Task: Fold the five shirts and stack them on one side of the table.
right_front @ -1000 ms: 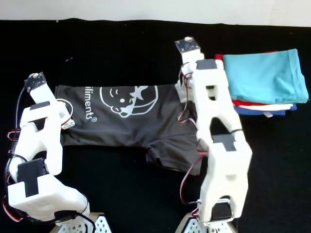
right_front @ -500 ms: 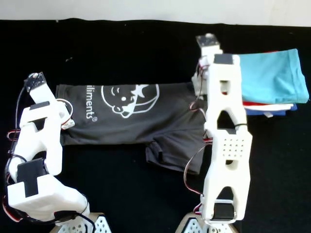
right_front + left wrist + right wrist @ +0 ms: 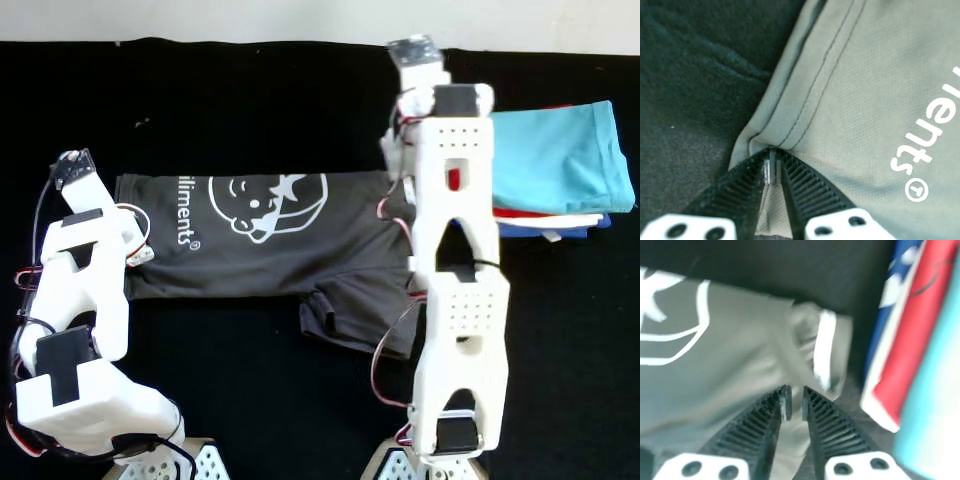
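Observation:
A dark grey shirt (image 3: 260, 250) with a white print lies spread across the middle of the black table (image 3: 250, 100). My left gripper (image 3: 135, 255) is at its left edge, shut on the stitched hem (image 3: 805, 100). My right gripper (image 3: 398, 165) hangs over the shirt's right end (image 3: 715, 365), close to the collar with its white label (image 3: 822, 345). Its fingers are a narrow gap apart with nothing between them. A sleeve (image 3: 350, 325) sticks out from the near edge.
A stack of folded shirts (image 3: 560, 160), cyan on top over red, white and blue, sits at the back right, just beside the right arm. In the right wrist view its red and blue edge (image 3: 900, 355) lies close to the gripper.
The right arm dragged the shirt's right end slightly rightward toward the stack, then rose while the shirt stayed put. The left arm has not moved.

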You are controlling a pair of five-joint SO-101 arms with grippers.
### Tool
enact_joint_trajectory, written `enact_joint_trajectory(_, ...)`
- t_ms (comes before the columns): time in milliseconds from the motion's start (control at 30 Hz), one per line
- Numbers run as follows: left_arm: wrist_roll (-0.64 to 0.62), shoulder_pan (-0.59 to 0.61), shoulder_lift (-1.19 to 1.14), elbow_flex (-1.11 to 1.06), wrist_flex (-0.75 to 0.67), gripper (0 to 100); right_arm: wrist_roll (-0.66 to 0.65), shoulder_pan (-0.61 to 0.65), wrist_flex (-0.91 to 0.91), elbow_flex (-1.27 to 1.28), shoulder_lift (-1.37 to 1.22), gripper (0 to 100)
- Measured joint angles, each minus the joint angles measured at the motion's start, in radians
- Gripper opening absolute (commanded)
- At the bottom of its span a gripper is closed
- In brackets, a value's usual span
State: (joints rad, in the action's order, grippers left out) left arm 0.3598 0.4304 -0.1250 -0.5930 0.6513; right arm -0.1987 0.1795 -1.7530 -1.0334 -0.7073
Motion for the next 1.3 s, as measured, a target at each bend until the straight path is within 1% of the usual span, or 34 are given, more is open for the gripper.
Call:
enact_joint_trajectory(133, 0.000, 0.000, 0.000, 0.000, 0.000, 1, 0.008, 0.098, 0.002, 0.377, 0.267, 5.2)
enact_joint_trajectory(200, 0.000, 0.000, 0.000, 0.000, 0.000, 1, -0.017, 0.155, 0.037, 0.597, 0.391, 5.2)
enact_joint_trajectory(400, 0.000, 0.000, 0.000, 0.000, 0.000, 1, -0.097, 0.296, 0.256, 1.208, 0.628, 5.2)
enact_joint_trajectory(533, 0.000, 0.000, 0.000, 0.000, 0.000, 1, -0.103, 0.321, 0.393, 1.439, 0.686, 5.2)
enact_joint_trajectory(633, 0.000, 0.000, 0.000, 0.000, 0.000, 1, -0.103, 0.325, 0.483, 1.517, 0.687, 5.2)
enact_joint_trajectory(700, 0.000, 0.000, 0.000, 0.000, 0.000, 1, -0.103, 0.339, 0.512, 1.533, 0.687, 5.2)
enact_joint_trajectory(933, 0.000, 0.000, 0.000, 0.000, 0.000, 1, -0.109, 0.448, 0.534, 1.540, 0.697, 5.2)
enact_joint_trajectory(1167, 0.000, 0.000, 0.000, 0.000, 0.000, 1, -0.109, 0.473, 0.534, 1.540, 0.697, 5.2)
enact_joint_trajectory(1300, 0.000, 0.000, 0.000, 0.000, 0.000, 1, -0.109, 0.528, 0.534, 1.540, 0.697, 5.2)
